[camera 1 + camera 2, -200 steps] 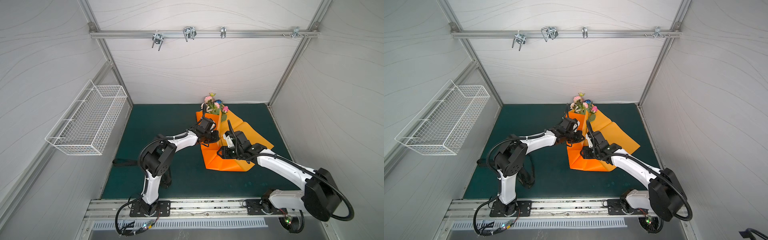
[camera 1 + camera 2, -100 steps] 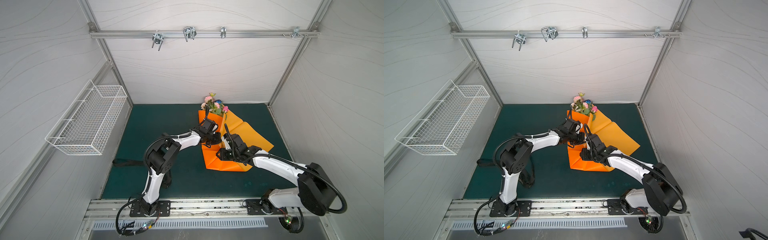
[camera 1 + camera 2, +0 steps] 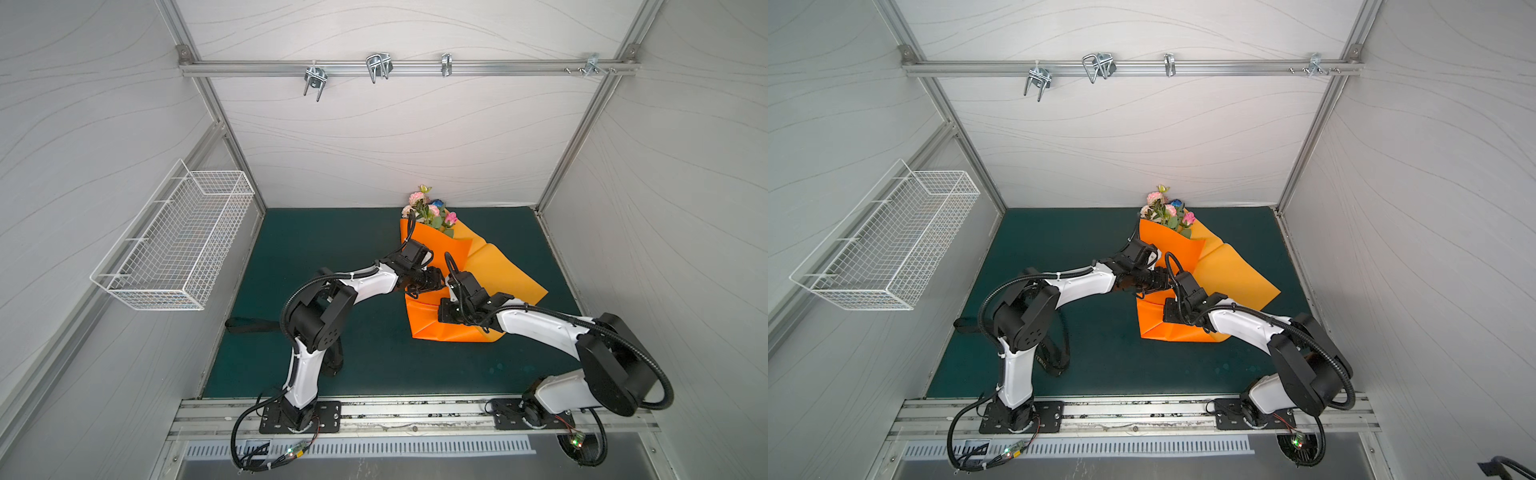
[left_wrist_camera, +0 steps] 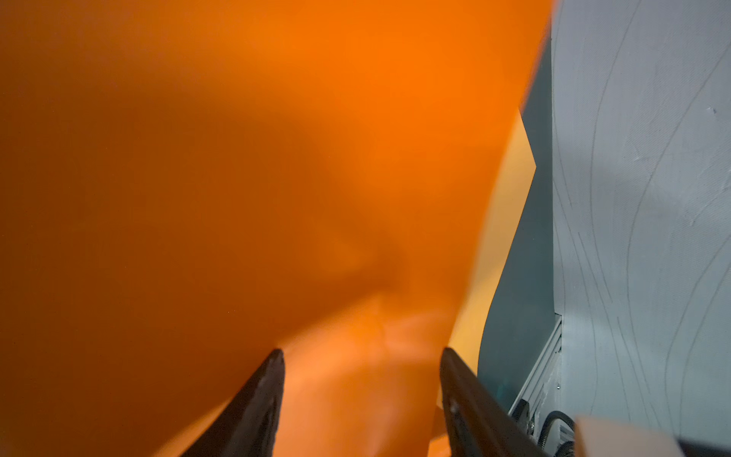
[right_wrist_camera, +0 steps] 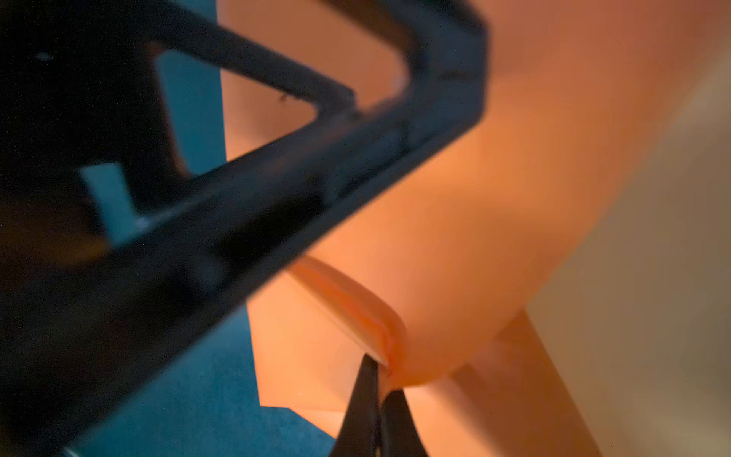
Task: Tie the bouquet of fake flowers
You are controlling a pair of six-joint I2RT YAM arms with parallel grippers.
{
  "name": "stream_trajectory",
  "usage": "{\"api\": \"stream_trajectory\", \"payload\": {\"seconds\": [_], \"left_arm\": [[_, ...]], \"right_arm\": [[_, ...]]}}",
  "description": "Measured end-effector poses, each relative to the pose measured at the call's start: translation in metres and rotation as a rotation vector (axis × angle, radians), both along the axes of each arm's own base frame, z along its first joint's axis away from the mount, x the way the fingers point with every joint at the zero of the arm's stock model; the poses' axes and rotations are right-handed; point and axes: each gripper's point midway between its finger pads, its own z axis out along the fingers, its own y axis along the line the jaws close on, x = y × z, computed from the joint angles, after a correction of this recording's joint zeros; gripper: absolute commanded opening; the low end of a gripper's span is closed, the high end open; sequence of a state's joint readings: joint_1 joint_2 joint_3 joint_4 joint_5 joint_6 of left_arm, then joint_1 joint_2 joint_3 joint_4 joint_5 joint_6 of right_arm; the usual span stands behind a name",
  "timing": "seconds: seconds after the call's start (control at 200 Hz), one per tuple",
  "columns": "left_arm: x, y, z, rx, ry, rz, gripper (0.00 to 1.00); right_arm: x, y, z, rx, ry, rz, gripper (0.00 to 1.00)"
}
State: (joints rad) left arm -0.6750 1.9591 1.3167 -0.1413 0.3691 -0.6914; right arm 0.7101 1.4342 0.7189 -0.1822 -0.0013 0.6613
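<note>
Bouquet point(image 3: 430, 211) looks light and floppy, best grabbed mid-frame at its wrapped stems; right claw point(image 5: 379, 376) pinches the paper point(image 3: 440, 245), left claw point(image 4: 362, 352) gapes open.

A dark green mat point(image 3: 353, 257) is used as the carrying surface. An orange wrapping paper point(image 3: 505, 276), partly folded, is spread on it, under and around the fingers point(image 4: 261, 395) of the left gripper point(image 4: 362, 351) and of the right gripper point(image 5: 380, 380). A black ribbon point(image 3: 249, 325) is found on the mat well apart from all fingers, on the left arm's side.
</note>
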Motion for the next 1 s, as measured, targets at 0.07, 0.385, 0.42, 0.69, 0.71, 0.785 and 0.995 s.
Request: {"api": "stream_trajectory", "payload": {"seconds": [0.07,0.385,0.42,0.69,0.71,0.785,0.995], "left_arm": [[-0.003,0.017,0.014,0.015,-0.027,0.032,0.64],[-0.023,0.041,0.016,0.022,-0.038,0.055,0.38],[-0.027,0.041,0.005,0.033,-0.015,0.047,0.35],[-0.041,0.038,-0.047,0.081,0.099,0.026,0.32],[-0.041,0.039,-0.048,0.082,0.100,0.027,0.32],[-0.041,0.039,-0.048,0.084,0.098,0.030,0.36],[-0.038,0.040,-0.047,0.088,0.083,0.039,0.48]], "right_arm": [[0.000,-0.001,-0.003,-0.009,0.009,-0.006,0.04],[-0.003,-0.004,-0.010,-0.037,0.058,-0.030,0.16],[-0.003,-0.004,-0.009,-0.041,0.061,-0.031,0.21],[-0.007,-0.009,0.006,-0.053,0.073,-0.040,0.42],[-0.008,-0.011,0.009,-0.052,0.071,-0.041,0.43],[-0.011,-0.017,0.020,-0.047,0.061,-0.053,0.44],[-0.029,-0.052,0.036,-0.021,0.066,-0.138,0.46]]}}
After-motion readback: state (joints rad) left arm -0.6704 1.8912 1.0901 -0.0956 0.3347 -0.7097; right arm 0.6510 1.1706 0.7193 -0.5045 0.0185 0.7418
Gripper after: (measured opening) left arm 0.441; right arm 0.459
